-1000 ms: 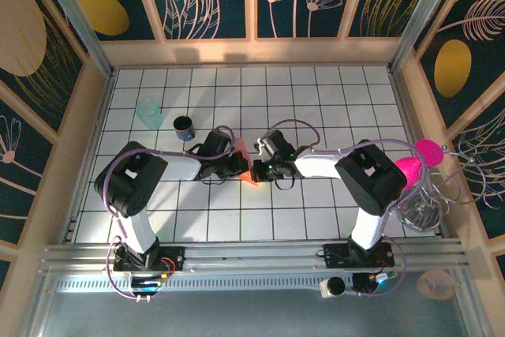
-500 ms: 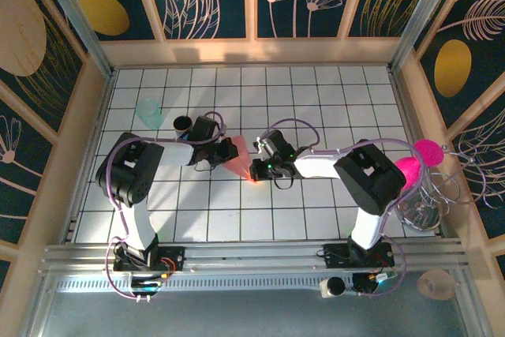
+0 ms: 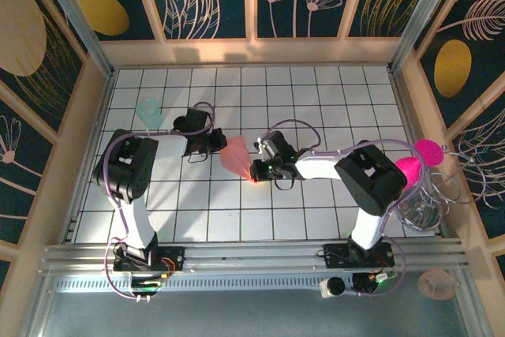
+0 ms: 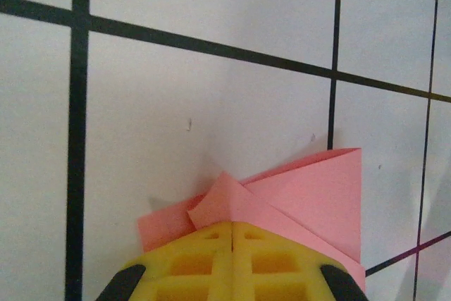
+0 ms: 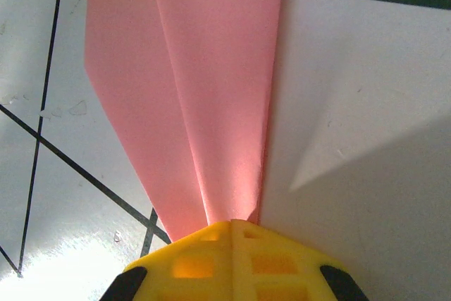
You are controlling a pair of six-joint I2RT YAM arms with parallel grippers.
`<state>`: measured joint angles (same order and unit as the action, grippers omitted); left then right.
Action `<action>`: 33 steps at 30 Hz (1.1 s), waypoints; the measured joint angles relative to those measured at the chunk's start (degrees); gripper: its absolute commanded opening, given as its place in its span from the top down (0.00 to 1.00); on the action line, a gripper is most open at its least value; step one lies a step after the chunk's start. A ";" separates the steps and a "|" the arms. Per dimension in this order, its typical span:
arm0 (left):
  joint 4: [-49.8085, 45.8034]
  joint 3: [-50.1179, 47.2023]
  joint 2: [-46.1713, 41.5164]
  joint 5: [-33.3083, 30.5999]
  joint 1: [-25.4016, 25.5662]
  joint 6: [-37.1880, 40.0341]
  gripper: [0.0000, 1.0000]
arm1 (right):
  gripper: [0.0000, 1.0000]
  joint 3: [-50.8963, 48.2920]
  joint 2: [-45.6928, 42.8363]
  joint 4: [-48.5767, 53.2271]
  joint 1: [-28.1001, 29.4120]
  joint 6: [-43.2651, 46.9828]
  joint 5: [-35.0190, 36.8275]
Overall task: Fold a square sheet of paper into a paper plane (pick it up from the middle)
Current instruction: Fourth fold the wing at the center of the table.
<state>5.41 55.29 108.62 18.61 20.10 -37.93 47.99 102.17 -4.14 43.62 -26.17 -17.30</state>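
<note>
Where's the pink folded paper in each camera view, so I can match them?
Top external: pink paper mid-table, between left tool and right tool.
Left wrist: pink paper bottom centre-right, clamped in the left tool.
Right wrist: pink paper from the top edge down into the right tool.
Shared landmark: black grid lines of the white tiled table.

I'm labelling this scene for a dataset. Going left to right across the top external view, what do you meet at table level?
Translucent teal cup → left gripper → pink paper plane → right gripper → magenta disc.
</note>
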 measured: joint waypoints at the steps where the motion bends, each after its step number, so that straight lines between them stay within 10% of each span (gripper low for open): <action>1: -0.20 0.63 0.31 -0.74 -0.13 0.28 0.96 | 1.00 -0.22 -0.15 -0.17 0.00 0.00 0.22; 18: -1.27 2.60 -2.84 -4.11 -1.86 2.43 0.93 | 1.00 -1.55 -3.13 2.69 -0.13 -0.35 1.20; 26: 2.23 -3.87 -12.39 -1.90 2.56 -2.23 0.78 | 0.67 -3.78 -10.91 -0.17 -2.93 -6.16 0.59; 33: 11.26 -15.28 -18.71 0.72 6.64 -12.61 0.64 | 0.63 -5.66 -14.10 -9.27 -7.93 -8.90 -1.66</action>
<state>16.67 40.01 89.91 19.33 26.74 -50.54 42.33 88.07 -13.41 35.68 -35.07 -18.96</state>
